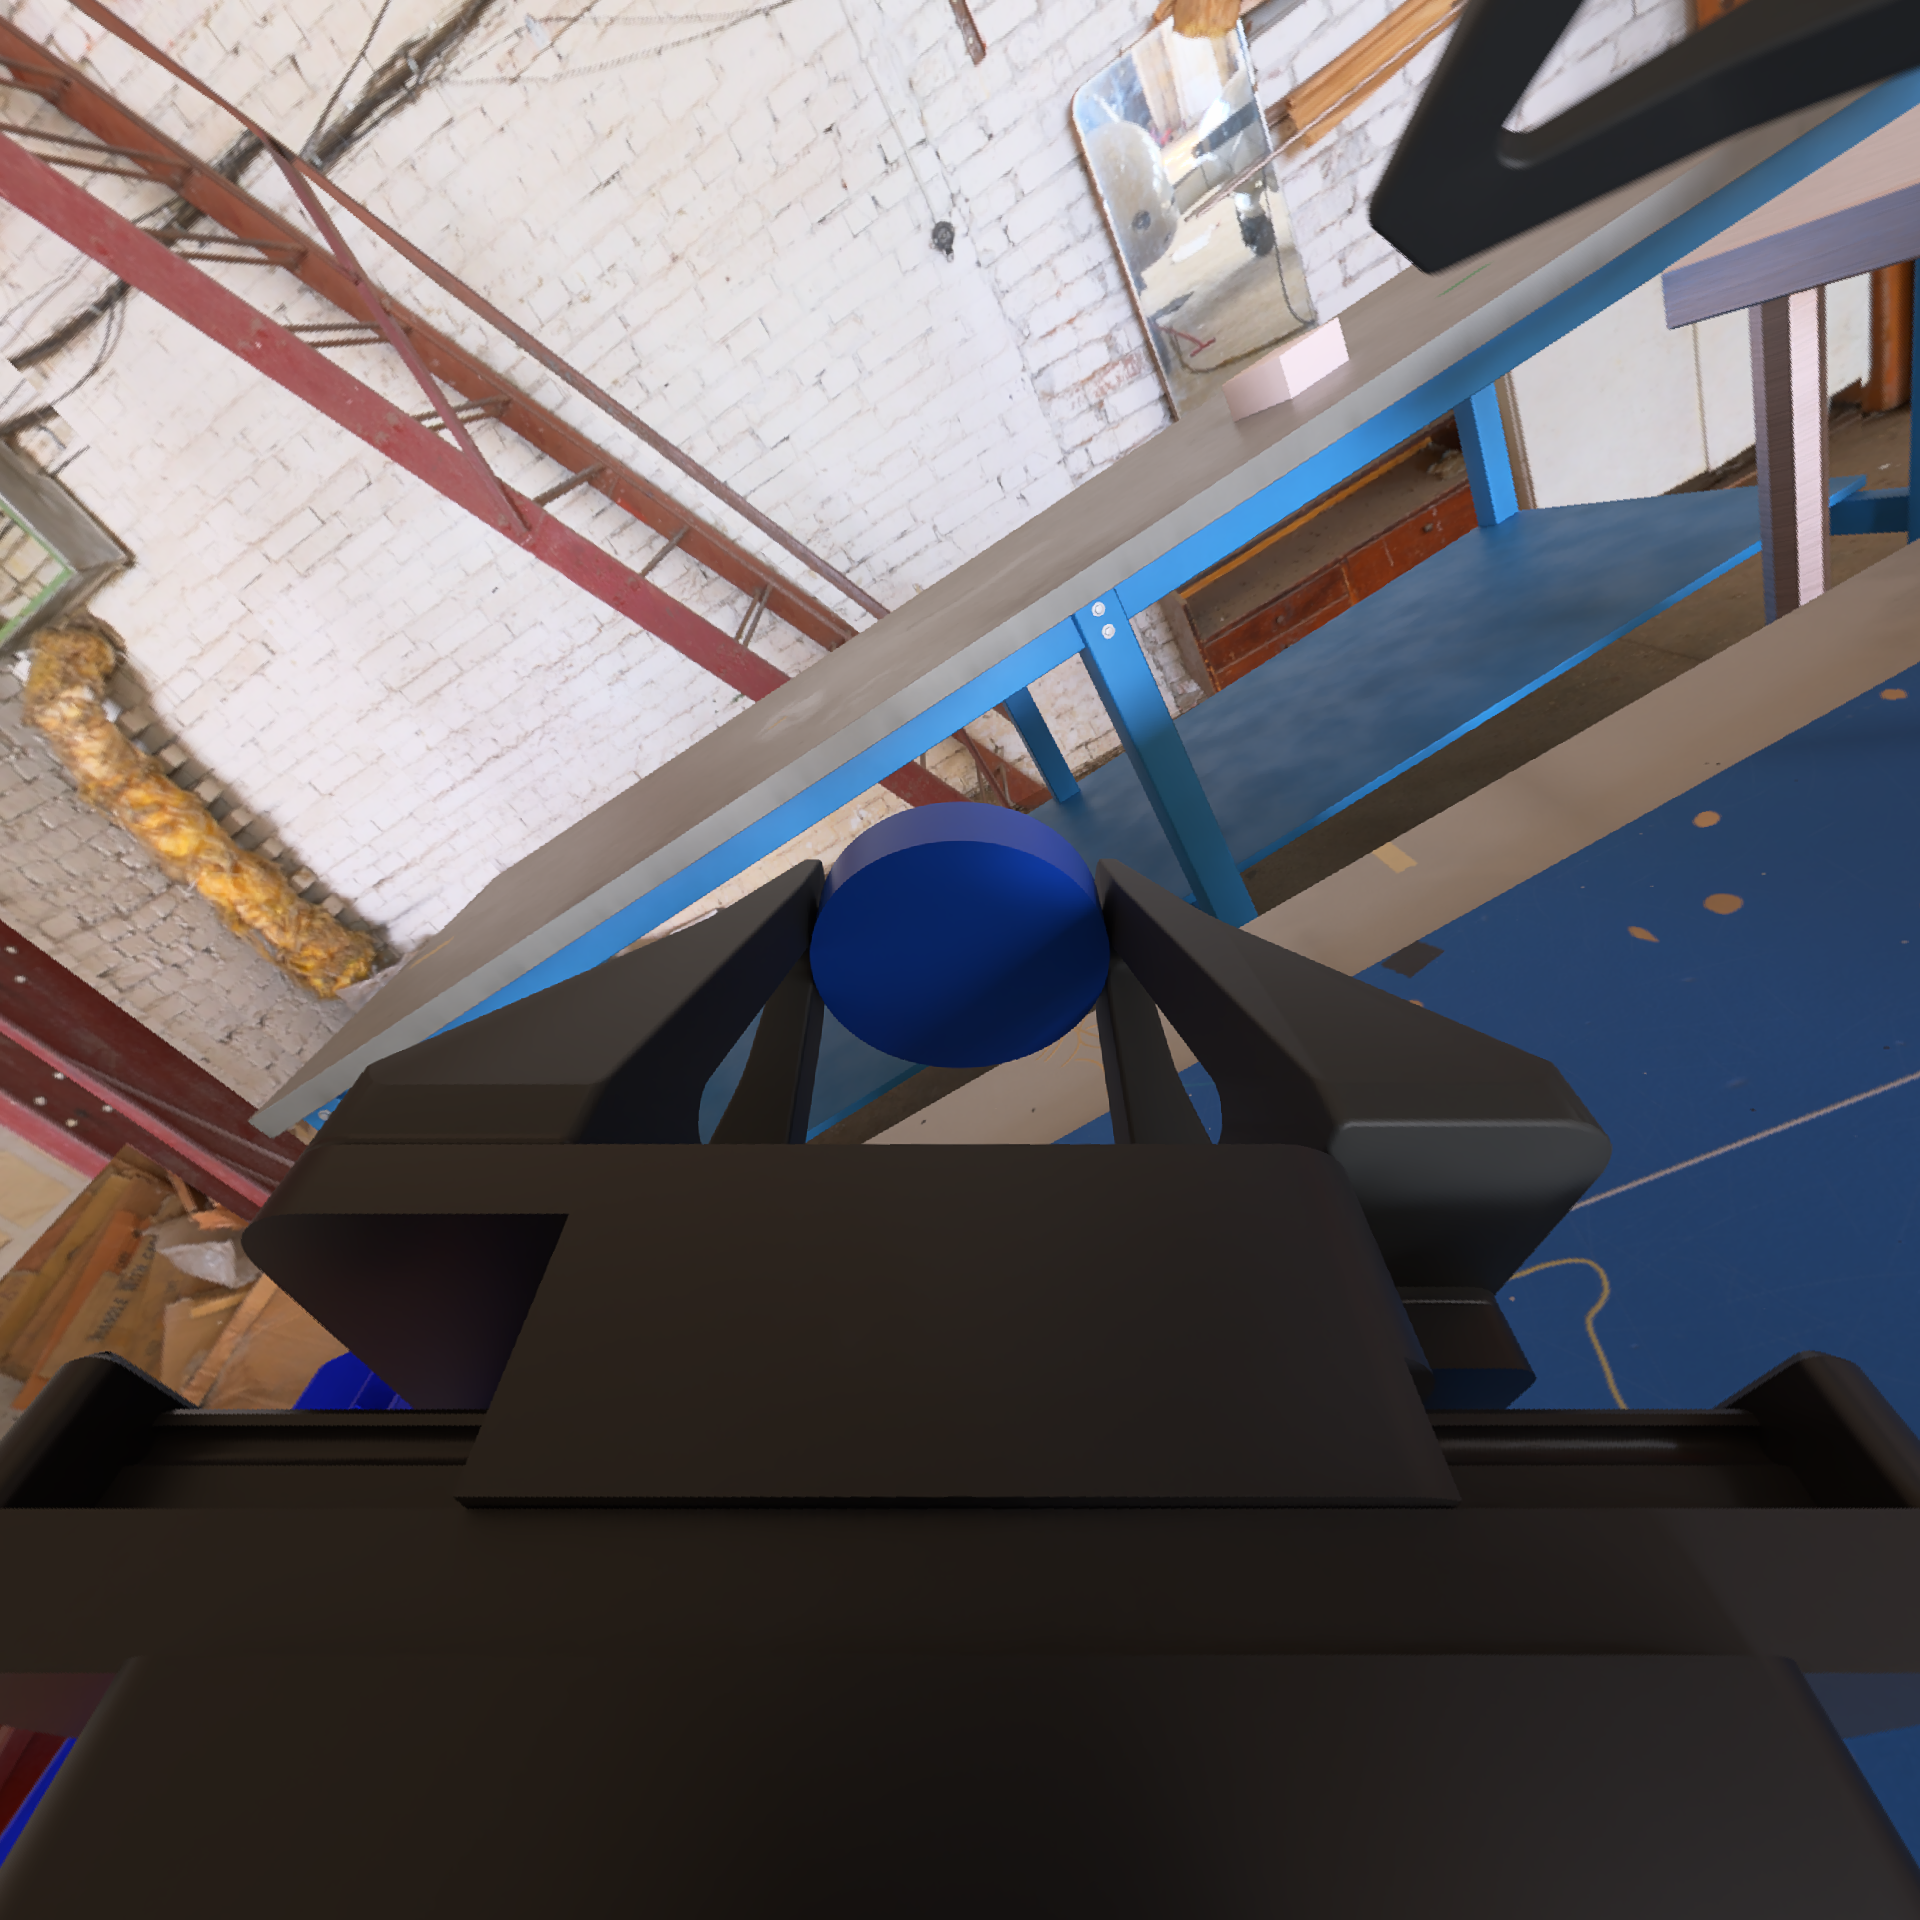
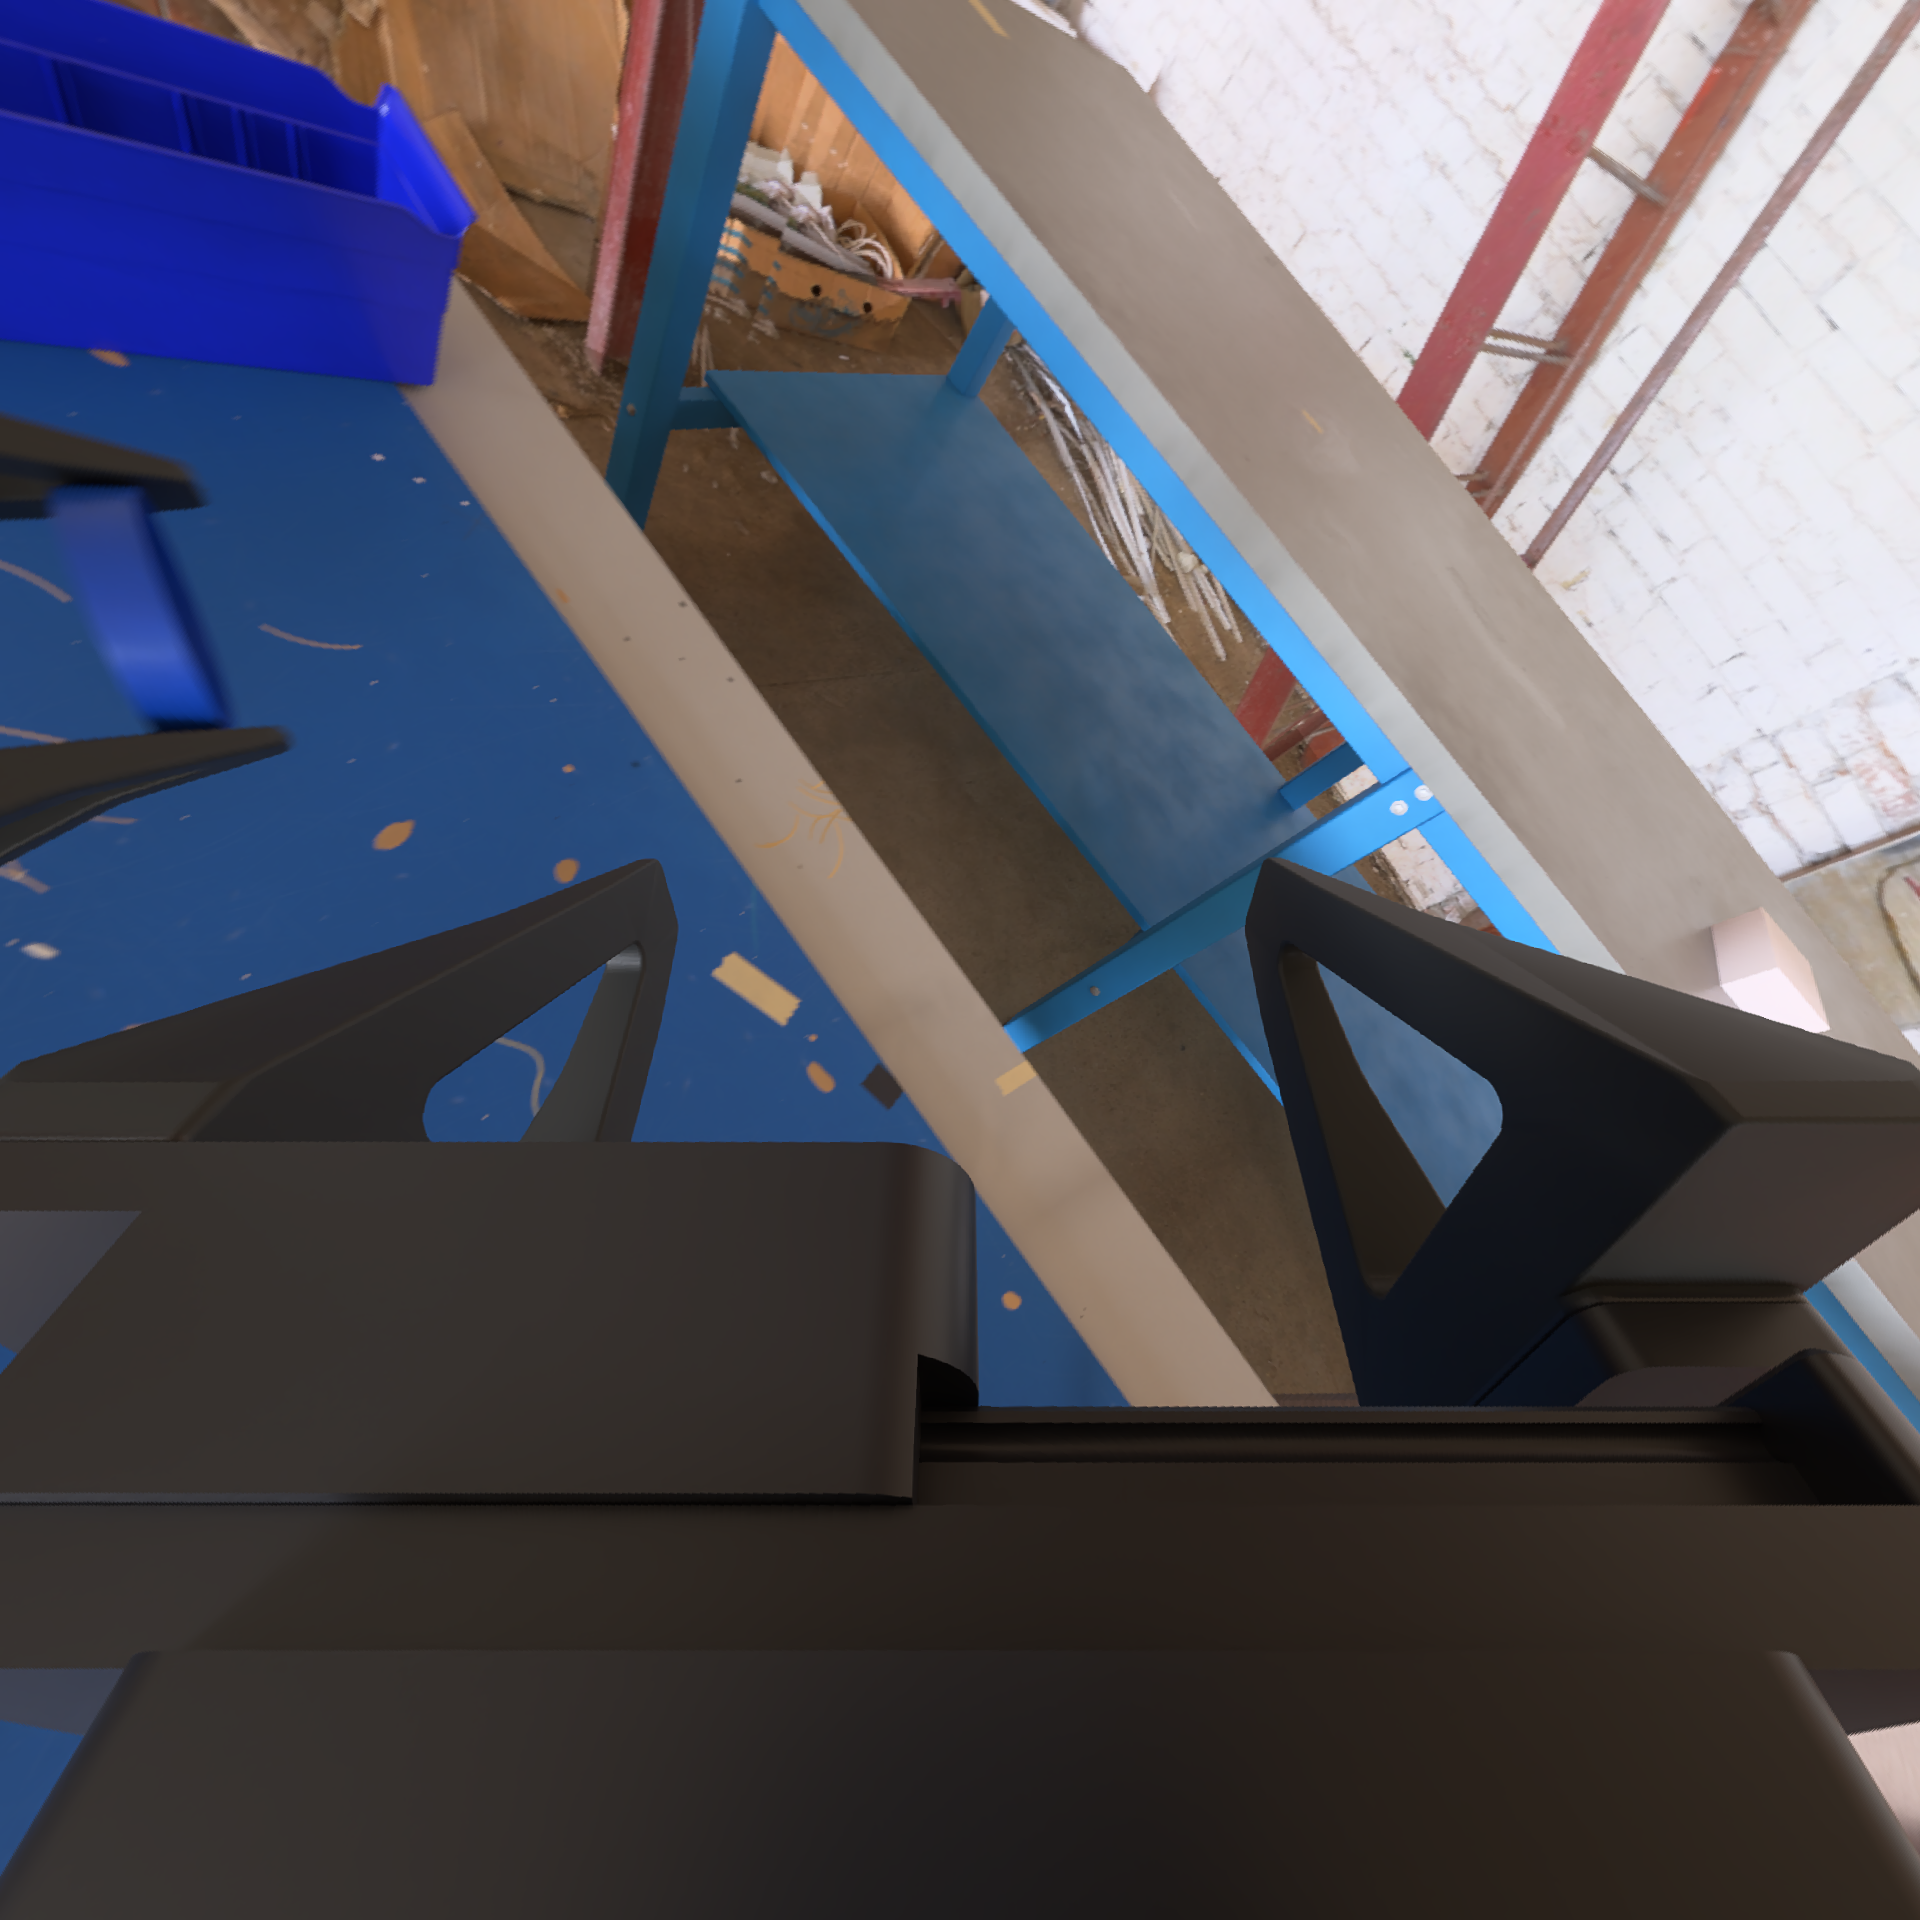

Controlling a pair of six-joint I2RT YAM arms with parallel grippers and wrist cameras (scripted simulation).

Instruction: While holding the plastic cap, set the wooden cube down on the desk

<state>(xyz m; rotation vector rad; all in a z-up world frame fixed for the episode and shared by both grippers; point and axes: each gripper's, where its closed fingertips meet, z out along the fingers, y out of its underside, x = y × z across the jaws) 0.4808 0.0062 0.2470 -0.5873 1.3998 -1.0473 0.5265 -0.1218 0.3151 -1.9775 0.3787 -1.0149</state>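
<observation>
My left gripper (image 1: 958, 914) is shut on a round blue plastic cap (image 1: 956, 940), held between its two black fingers above the blue desk (image 1: 1714, 1039). The cap also shows edge-on in the right wrist view (image 2: 140, 613), between the left gripper's fingers at the far left. My right gripper (image 2: 956, 894) is open and empty, its fingers spread wide over the desk's far edge (image 2: 727, 748). No wooden cube shows in either view. The right gripper's finger shows at the top right of the left wrist view (image 1: 1621, 114).
A blue plastic bin (image 2: 218, 208) stands on the desk at the far left corner. Beyond the desk stands a blue-framed workbench (image 1: 935, 665) with a grey top and a pale pink block (image 1: 1288, 369) on it. A white brick wall is behind.
</observation>
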